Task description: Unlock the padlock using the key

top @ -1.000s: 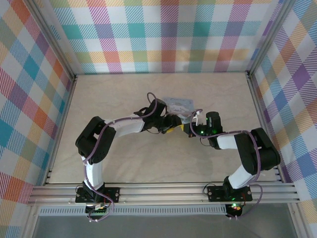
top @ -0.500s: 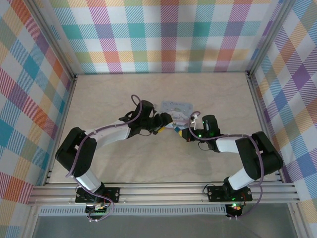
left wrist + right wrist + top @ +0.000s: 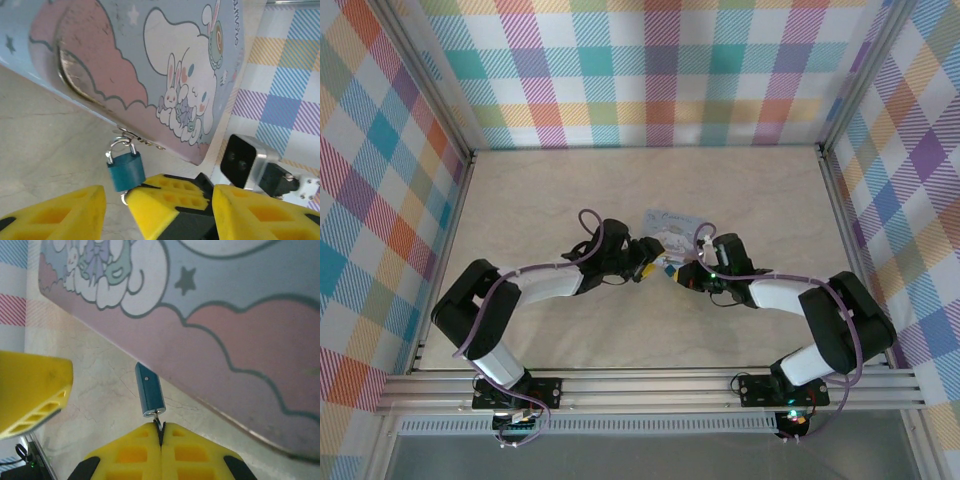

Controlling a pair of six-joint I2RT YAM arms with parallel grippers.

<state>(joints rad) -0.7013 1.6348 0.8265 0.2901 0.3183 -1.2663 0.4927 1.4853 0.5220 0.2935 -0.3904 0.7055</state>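
Right tool (image 3: 161, 432) is pinching the key (image 3: 158, 418) at the padlock (image 3: 149, 392) base, lower centre; left tool (image 3: 647, 267) is gaping wide.

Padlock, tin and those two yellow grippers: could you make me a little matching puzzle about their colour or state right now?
Things:
1. padlock
2. tin box
3. right gripper
4. left gripper

Descriptions:
A. open, fingers spread apart
B. dark teal body with a silvery shackle
C. shut on the key just below the lock
D. light blue and pink with a cartoon print

Pairs: 1-B, 2-D, 3-C, 4-A
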